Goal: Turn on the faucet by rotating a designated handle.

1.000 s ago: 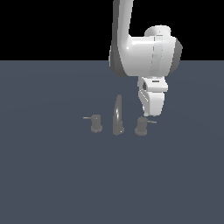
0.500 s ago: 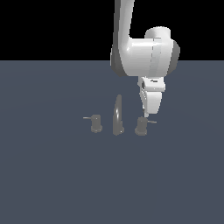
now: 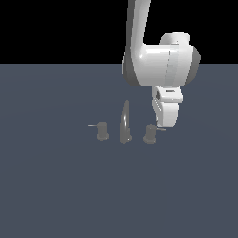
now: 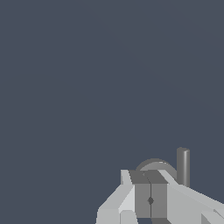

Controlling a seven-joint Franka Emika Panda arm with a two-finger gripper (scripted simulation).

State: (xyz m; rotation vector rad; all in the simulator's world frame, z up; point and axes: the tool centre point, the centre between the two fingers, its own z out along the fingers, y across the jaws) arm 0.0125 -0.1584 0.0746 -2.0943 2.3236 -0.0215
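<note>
Jaws together, gripper (image 3: 163, 124) just beside the handle (image 3: 149, 134), spout (image 3: 124, 122) upright, no writing legible

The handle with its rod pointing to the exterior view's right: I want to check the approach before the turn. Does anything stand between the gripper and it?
Nothing visible does. The gripper hangs right at the handle, by its thin rod. The spout and the other knob stand farther to the exterior view's left, out of the way.

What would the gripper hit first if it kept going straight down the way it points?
Probably the handle: the gripper sits just above its thin rod. Depth is unclear, so it could instead reach the floor.
</note>
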